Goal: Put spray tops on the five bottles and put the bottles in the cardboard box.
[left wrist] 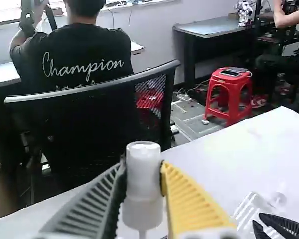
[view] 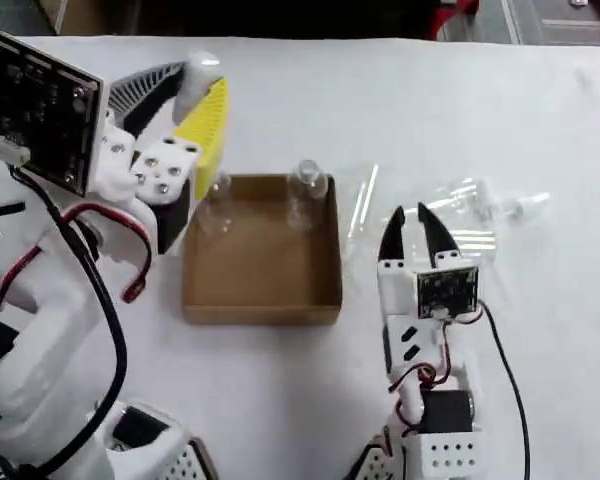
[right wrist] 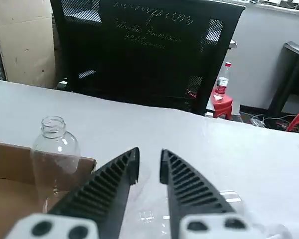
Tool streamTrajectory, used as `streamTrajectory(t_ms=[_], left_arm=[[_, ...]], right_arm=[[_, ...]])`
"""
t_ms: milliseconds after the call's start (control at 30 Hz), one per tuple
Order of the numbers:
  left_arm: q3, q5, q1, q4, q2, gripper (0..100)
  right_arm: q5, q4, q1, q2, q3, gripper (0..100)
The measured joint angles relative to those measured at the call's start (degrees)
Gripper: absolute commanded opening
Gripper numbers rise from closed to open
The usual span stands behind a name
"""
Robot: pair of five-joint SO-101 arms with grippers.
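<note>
Left pincer (left wrist: 143,181) was pinching a white spray top (left wrist: 143,164), up by the far corner of the cardboard box (view: 262,305). Right pincer (view: 412,215) sat slightly spread just beside the box. An uncapped clear bottle (view: 308,188) stood upright at the box's far edge, and more clear bottles (view: 480,205) lay on the desk (view: 540,330) near the right pincer.

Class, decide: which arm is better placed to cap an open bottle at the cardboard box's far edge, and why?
Left. The left gripper holds a spray top, which the open bottle at the cardboard box needs; the right gripper is open and empty.
</note>
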State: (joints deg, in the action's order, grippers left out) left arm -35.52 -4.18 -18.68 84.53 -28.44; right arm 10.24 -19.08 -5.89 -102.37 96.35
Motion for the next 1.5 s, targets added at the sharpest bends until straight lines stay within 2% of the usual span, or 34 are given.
streamTrajectory(t_ms=[300, 400, 467, 600, 767, 900, 1033, 1200, 1367, 1500], left_arm=[[0.18, -0.26, -0.79, 4.13, -8.62, 2], [4.13, -4.13, -1.05, 4.04, -15.56, 2], [9.41, -5.45, -0.97, 1.23, -20.22, 2], [27.69, -5.63, -1.05, -11.08, -29.1, 2], [55.21, -5.63, -0.97, -38.07, -37.89, 2], [72.97, -4.66, -1.14, -61.27, -35.69, 2], [77.63, 0.0, -1.14, -76.66, -26.9, 2], [75.78, 3.16, -1.32, -85.63, -11.25, 2], [68.75, 3.16, -1.49, -87.47, 0.09, 2], [65.41, 3.16, -3.16, -87.65, 4.31, 2]], right_arm=[[-0.18, 0.0, -2.02, 0.0, 0.0, 5.7], [-0.18, 0.0, -2.46, 1.32, 0.09, 5.7], [-0.18, 0.0, -3.34, 2.2, 0.18, 5.7], [-0.18, 1.05, -3.6, 3.52, 0.18, 5.7], [-0.18, 1.05, -3.87, 4.13, 0.18, 5.7], [-0.18, 1.05, -3.87, 4.13, 0.18, 5.6], [-0.18, 1.05, -3.87, 4.13, 0.18, 5.6], [-0.18, 1.05, -3.87, 4.13, 0.18, 5.6], [-0.18, 1.05, -3.87, 4.13, 0.18, 5.6], [-0.18, 1.05, -3.87, 4.13, 0.18, 5.6]])
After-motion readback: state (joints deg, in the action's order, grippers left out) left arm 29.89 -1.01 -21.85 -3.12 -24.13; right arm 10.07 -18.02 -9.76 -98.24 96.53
